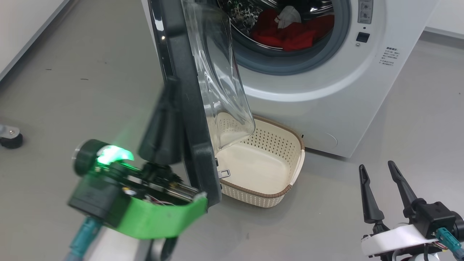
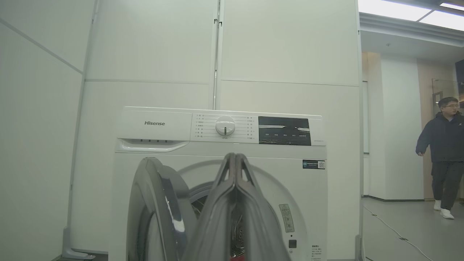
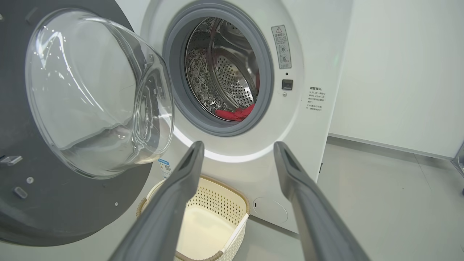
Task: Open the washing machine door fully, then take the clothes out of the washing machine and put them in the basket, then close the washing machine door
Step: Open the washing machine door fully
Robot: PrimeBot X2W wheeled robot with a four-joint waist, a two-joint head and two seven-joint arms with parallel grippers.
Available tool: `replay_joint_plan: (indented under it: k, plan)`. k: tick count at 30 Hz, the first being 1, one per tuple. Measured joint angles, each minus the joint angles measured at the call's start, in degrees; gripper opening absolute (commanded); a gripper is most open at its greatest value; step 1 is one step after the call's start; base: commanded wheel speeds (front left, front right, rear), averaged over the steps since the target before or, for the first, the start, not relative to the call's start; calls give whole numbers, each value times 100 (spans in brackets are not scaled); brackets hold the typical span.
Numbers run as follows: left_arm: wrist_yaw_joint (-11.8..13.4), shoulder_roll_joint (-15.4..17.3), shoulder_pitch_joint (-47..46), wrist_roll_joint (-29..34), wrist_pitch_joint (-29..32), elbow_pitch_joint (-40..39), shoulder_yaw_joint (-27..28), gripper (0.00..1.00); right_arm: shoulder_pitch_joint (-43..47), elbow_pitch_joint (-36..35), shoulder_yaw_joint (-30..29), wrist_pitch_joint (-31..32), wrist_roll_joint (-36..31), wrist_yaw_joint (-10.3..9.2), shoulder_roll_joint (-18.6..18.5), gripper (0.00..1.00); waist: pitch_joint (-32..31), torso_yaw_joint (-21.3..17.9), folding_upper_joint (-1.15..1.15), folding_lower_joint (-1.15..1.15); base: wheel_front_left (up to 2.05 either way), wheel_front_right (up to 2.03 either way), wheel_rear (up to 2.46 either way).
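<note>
While your left claw (image 1: 169,90) is closed tight, its long dark fingers (image 2: 221,203) pressed together on nothing, it lies just beside the outer face of the big round door with the glossy black rim and bulging clear glass bowl (image 1: 194,108); you cannot tell whether it touches. That door stands swung out from the large white front-loading washing machine (image 1: 326,98), edge-on to your head camera. Your right claw (image 1: 377,166) hangs at the lower right, spread wide and empty, well apart from the machine. The red fabric garments with some white cloth (image 1: 290,34) lie inside the perforated steel drum (image 3: 232,79), behind the grey rubber gasket (image 1: 290,65). The small cream perforated plastic basket with a brown woven-look rim (image 1: 279,145) sits on the grey floor (image 1: 72,72) just beside the machine's front, below the door's glass, its bottom bare. In your left wrist view a person in dark clothes (image 2: 444,145) stands at the far right.
</note>
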Motion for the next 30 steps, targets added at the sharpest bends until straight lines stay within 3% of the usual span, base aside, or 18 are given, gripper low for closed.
replay_joint_plan:
  k: [7, 13, 21, 30]
  plan:
    - [-248, 22, 262, -21, 21, 259, -914, 0, 8, 29, 1, 0, -23, 47, 21, 100, -35, -69, 0, 0, 0, 0, 0]
    - [-371, 48, 594, -93, 424, 642, -1347, 0, 18, 35, -2, 0, -25, 74, 37, 100, -42, -122, 0, 0, 0, 0, 0]
    - [-377, 60, 858, -174, 772, 1220, -1438, 0, 57, 40, -25, 0, -49, 99, 51, 100, -8, -151, 0, 0, 0, 0, 0]
    - [-175, 87, 892, -197, 891, 1674, -1173, 0, 60, 59, -70, 0, -58, 141, 69, 100, 23, -170, 0, 0, 0, 0, 0]
